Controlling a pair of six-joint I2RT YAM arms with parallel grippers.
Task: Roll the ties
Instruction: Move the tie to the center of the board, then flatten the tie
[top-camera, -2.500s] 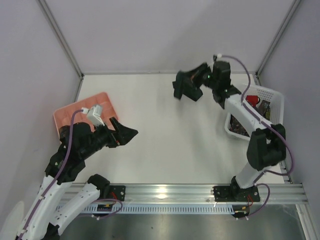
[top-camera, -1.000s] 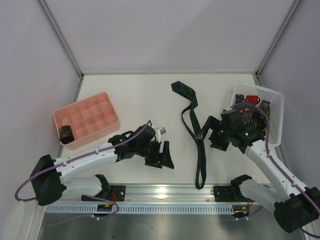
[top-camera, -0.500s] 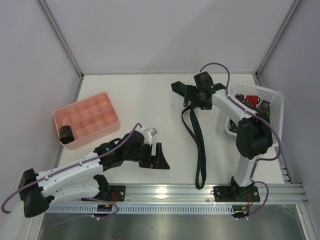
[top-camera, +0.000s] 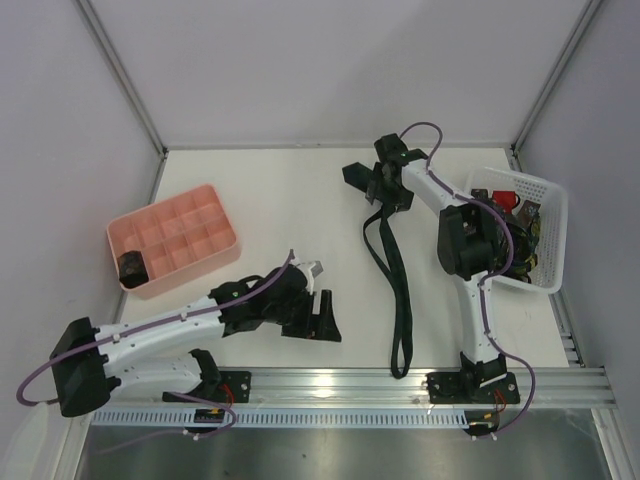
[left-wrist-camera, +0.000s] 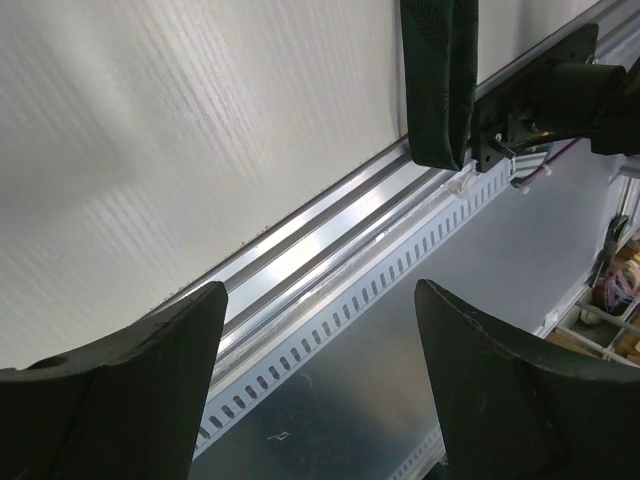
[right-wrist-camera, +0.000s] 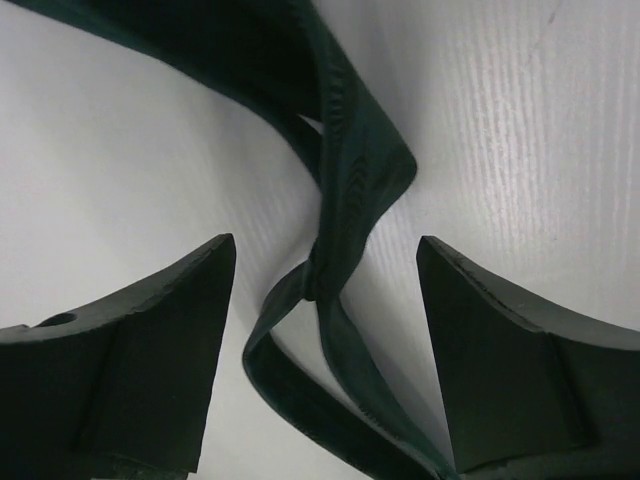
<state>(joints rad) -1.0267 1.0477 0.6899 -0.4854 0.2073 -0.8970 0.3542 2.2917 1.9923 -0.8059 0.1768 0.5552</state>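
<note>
1. Dark green fabric tie (top-camera: 400, 290): lies unrolled on the white bench (top-camera: 280, 200). It runs from its wide end at the upper centre of the top view down to a folded loop at the lower edge, where the left wrist view shows it reaching the aluminium rail (left-wrist-camera: 330, 250).
2. Right tool (top-camera: 388, 187): 2.5 s ago it held this tie in the air. The tie has since been laid down, and over the last half second the tool has shifted further onto the wide end. Its wrist view shows the fingers spread, one on each side of a twisted fold in the fabric, gripping nothing.
3. Left tool (top-camera: 328, 318): has swung away from the pink compartment tray (top-camera: 195, 270) to the lower centre of the frame. It is left of the tie and apart from it, with its jaws spread and empty.
4. Small dark coil (top-camera: 132, 267): sits in the lower-left compartment of the tray and seems to be a tie already rolled.
5. White lattice plastic basket (top-camera: 525, 178), right of frame: holds a red tie (top-camera: 505, 199) and other dark fabric.
6. Reading: a fresh tie has been laid out and rolling has not begun. The twist near the wide end probably needs flattening before one end can be rolled.
</note>
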